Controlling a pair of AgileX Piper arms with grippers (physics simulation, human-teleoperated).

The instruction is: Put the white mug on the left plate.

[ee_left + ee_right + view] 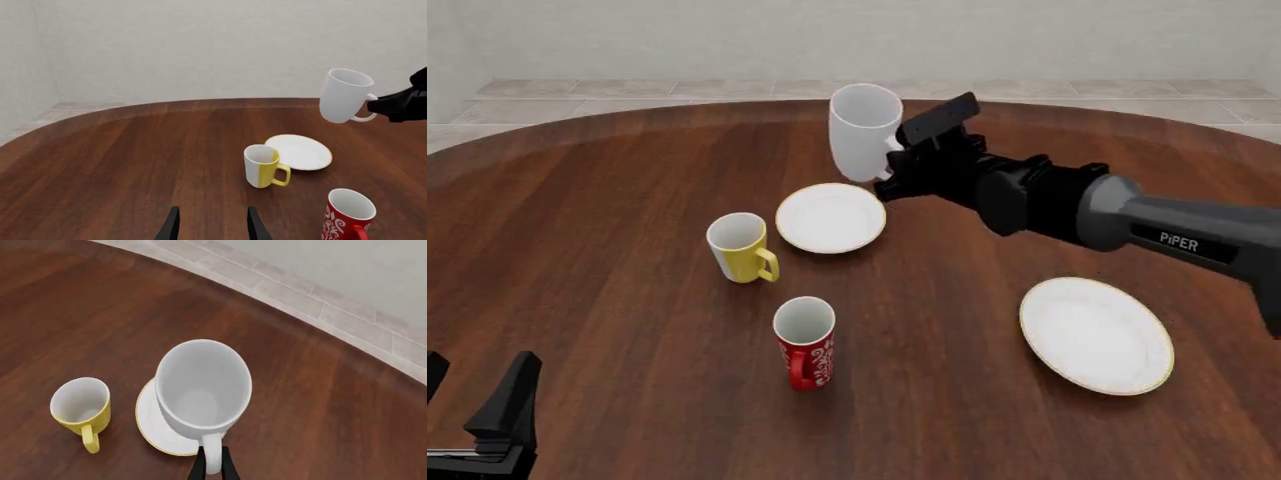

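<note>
A: Where's the white mug (pixel 864 130)?
B: In the air, empty, over the left plate (pixel 830 218) near the table's far edge; the right gripper (pixel 893 176) pinches its handle.
A: The left gripper (pixel 212 224)?
B: Parted, holding nothing, at the near-left corner.

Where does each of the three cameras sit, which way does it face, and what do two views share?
Front view: above and behind the arms, looking down the table; shows the right gripper holding the white mug, and the left gripper.
Left wrist view: behind the open left gripper, facing across the table.
Right wrist view: behind the right gripper, looking down into the white mug.
Shared: all show the white mug, the yellow mug and the left plate.
</note>
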